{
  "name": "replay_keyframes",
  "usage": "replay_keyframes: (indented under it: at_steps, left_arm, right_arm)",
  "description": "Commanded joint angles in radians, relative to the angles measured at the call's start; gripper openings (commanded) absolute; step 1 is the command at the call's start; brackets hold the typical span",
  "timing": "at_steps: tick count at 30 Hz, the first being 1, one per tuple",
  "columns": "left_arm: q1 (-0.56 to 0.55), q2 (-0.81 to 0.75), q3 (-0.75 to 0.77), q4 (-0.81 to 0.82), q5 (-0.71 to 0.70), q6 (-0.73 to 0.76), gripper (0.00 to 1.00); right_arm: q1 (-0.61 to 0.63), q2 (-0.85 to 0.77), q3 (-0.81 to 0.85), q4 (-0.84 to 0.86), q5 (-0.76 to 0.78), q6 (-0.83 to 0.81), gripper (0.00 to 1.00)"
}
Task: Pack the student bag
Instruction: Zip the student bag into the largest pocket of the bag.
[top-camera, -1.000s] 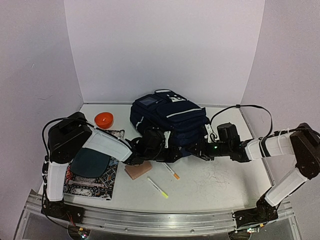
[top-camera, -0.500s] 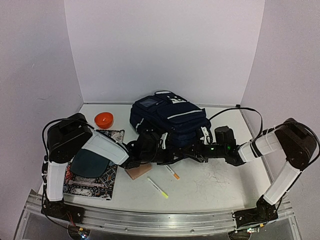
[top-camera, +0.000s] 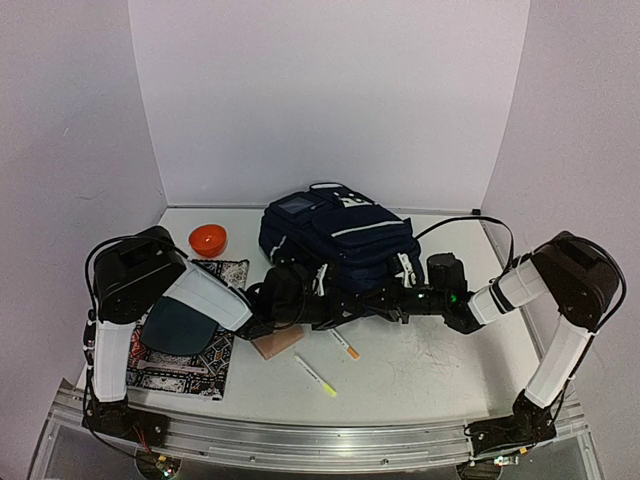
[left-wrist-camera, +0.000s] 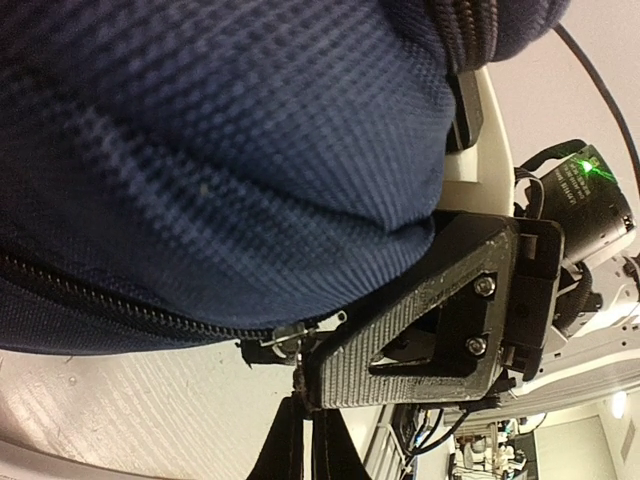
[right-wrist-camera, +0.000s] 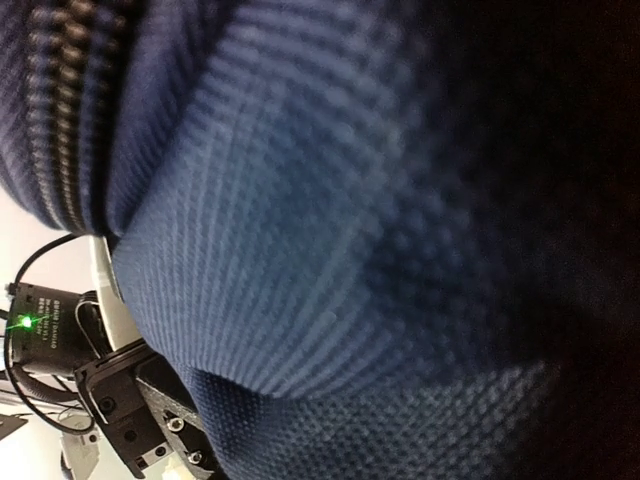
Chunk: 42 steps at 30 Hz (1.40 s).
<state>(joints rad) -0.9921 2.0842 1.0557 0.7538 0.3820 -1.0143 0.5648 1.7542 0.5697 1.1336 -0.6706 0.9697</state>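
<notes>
Left hand (top-camera: 318, 300) closed; right hand (top-camera: 355, 305) against student bag (top-camera: 340, 235).

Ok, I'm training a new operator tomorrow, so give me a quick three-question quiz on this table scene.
1. True or false: the orange bowl sits left of the student bag in the top view.
2. How many pens lie on the table in front of the bag?
3. The dark green item lies on: A) the patterned cloth, B) the bag, C) the bowl?
Key: 1 true; 2 two; 3 A.
</notes>
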Motion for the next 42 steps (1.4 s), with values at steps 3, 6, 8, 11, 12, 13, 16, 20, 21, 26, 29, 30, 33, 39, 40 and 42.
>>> replay_keyframes:
  at_steps: [3, 6, 8, 11, 12, 13, 16, 20, 21, 26, 29, 30, 33, 39, 40, 42]
  left_arm:
    - [0.0, -0.013, 0.024, 0.22, 0.085, -0.063, 0.0]
    - [0.011, -0.005, 0.016, 0.251, 0.089, -0.085, 0.0]
    - [0.016, -0.002, 0.011, 0.262, 0.092, -0.089, 0.0]
    - [0.022, 0.001, 0.003, 0.273, 0.092, -0.099, 0.0]
    - [0.023, 0.002, 0.003, 0.278, 0.094, -0.104, 0.0]
    - [0.023, 0.004, 0.003, 0.282, 0.096, -0.106, 0.0]
    - [0.023, 0.008, 0.008, 0.284, 0.102, -0.104, 0.0]
    - [0.024, 0.016, -0.001, 0.284, 0.098, -0.102, 0.04]
    - [0.023, 0.015, -0.006, 0.283, 0.098, -0.098, 0.06]
    - [0.041, -0.03, -0.075, 0.284, 0.073, -0.077, 0.25]
    - [0.074, -0.065, -0.151, 0.284, 0.05, -0.087, 0.35]
    - [0.087, -0.077, -0.17, 0.283, 0.038, -0.095, 0.38]
    - [0.113, -0.098, -0.21, 0.284, 0.016, -0.121, 0.47]
    - [0.124, -0.055, -0.144, 0.283, 0.01, -0.205, 0.56]
    - [0.124, -0.046, -0.13, 0.284, 0.005, -0.218, 0.57]
    - [0.125, -0.024, -0.098, 0.284, -0.003, -0.247, 0.59]
  right_arm:
    - [0.003, 0.03, 0.047, 0.127, -0.082, 0.05, 0.12]
    - [0.003, 0.036, 0.043, 0.15, -0.1, 0.063, 0.1]
    - [0.003, 0.035, 0.039, 0.152, -0.108, 0.064, 0.11]
    - [0.003, 0.032, 0.029, 0.156, -0.116, 0.063, 0.14]
    - [0.003, 0.03, 0.023, 0.157, -0.117, 0.061, 0.15]
    - [0.003, 0.029, 0.018, 0.158, -0.118, 0.06, 0.15]
    - [0.003, 0.034, 0.007, 0.171, -0.128, 0.069, 0.09]
    - [0.003, 0.032, 0.011, 0.195, -0.137, 0.079, 0.0]
    - [0.001, 0.026, 0.008, 0.194, -0.132, 0.077, 0.0]
    - [-0.023, 0.002, -0.026, 0.193, -0.094, 0.076, 0.0]
    - [-0.029, -0.012, -0.04, 0.189, -0.081, 0.071, 0.0]
    - [-0.03, -0.014, -0.04, 0.185, -0.078, 0.068, 0.0]
    - [-0.03, -0.015, -0.043, 0.171, -0.068, 0.062, 0.0]
    - [-0.029, -0.019, -0.041, 0.143, -0.054, 0.045, 0.0]
    - [-0.03, -0.02, -0.039, 0.133, -0.052, 0.039, 0.0]
    - [-0.029, -0.023, -0.037, 0.12, -0.05, 0.031, 0.0]
